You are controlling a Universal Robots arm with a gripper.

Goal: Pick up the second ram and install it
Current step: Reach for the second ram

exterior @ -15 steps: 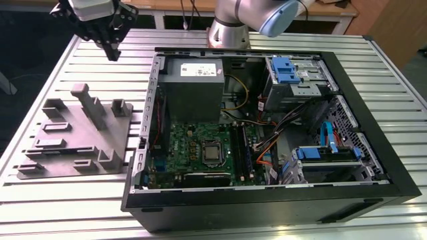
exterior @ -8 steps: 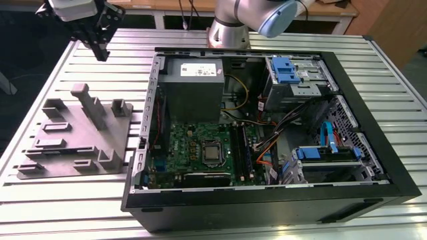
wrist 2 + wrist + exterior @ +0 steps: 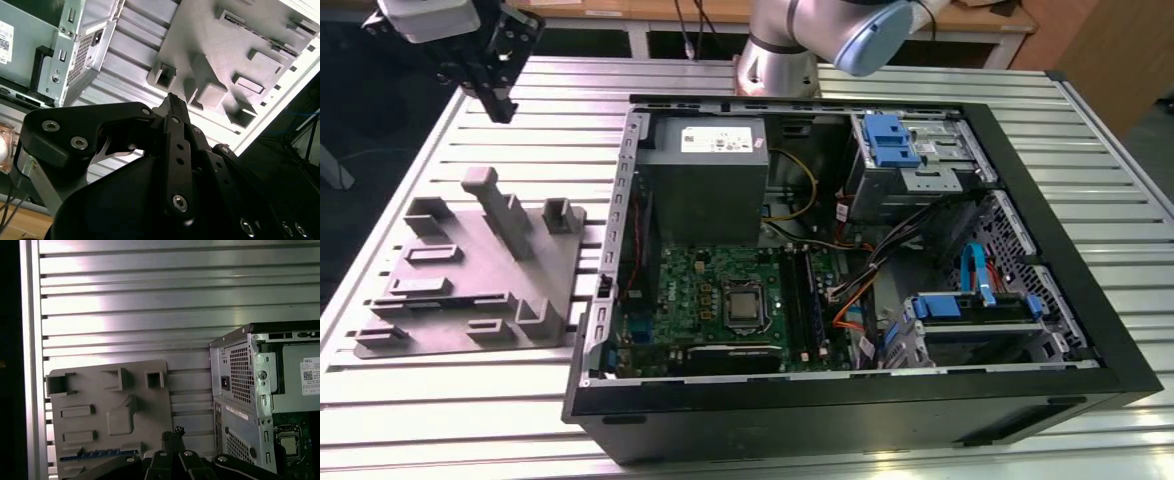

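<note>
0 of 2 steps done: second ram (image 3: 95, 455) lies in grey fixture (image 3: 110, 390) by tabletop (image 3: 125, 315) edge; gripper (image 3: 173, 432) hovers above, closed, empty. Pickup, install remain.

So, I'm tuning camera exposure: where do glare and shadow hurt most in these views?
First wrist view: strong glare on the table slats, while the grey fixture tray is evenly lit. Second wrist view: the table's edge burns out white and the claw is a dark mass in front. Exterior view: strong glare on the table slats at left, the computer case darker inside than the table.
</note>
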